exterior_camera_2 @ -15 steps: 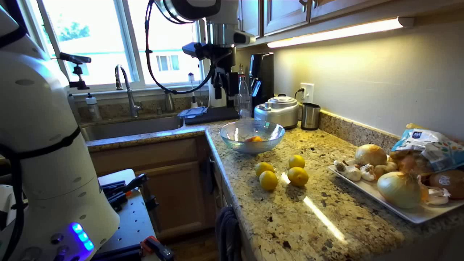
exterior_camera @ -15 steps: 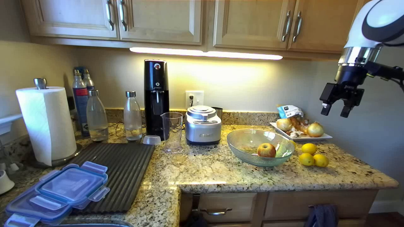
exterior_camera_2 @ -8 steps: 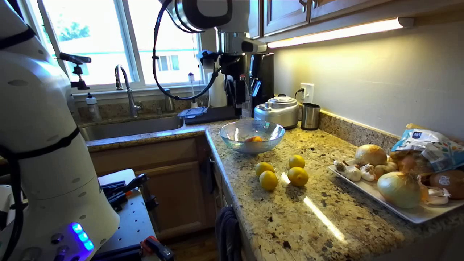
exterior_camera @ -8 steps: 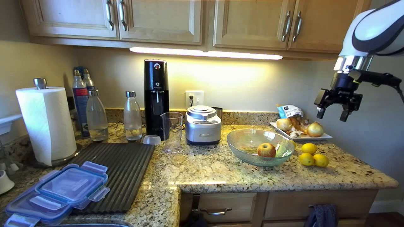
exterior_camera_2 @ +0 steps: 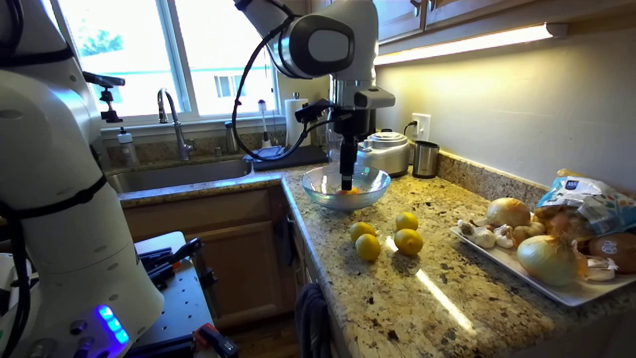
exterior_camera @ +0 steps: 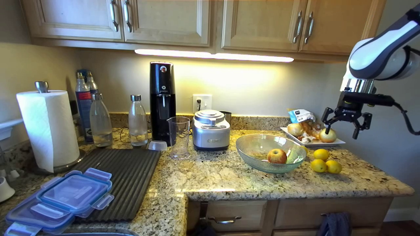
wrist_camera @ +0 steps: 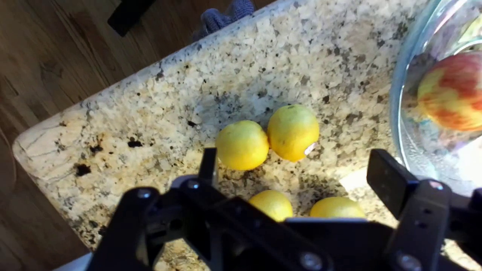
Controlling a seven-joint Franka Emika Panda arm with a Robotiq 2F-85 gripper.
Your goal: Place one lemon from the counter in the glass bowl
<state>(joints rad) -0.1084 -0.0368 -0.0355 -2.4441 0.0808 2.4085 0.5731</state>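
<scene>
Four lemons [exterior_camera_2: 409, 242] lay on the granite counter [exterior_camera_2: 447, 268] near the glass bowl [exterior_camera: 261, 165], two of them touching. Inside the bowl sat an apple [exterior_camera: 277, 156]. The hand [exterior_camera: 341, 132] hung higher than the bowl's rim, off to the lemons' side of it, released, its fingers [wrist_camera: 389, 183] spread well apart. A silver appliance [exterior_camera: 211, 137] stood near the bowl, and a white plate [exterior_camera_2: 504, 256] of onions [exterior_camera_2: 549, 259] lay apart from it.

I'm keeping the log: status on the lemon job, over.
Hand open, empty, above the counter. Four lemons lie there, two seemingly touching; may crowd the grasp. Glass bowl holds an apple.
</scene>
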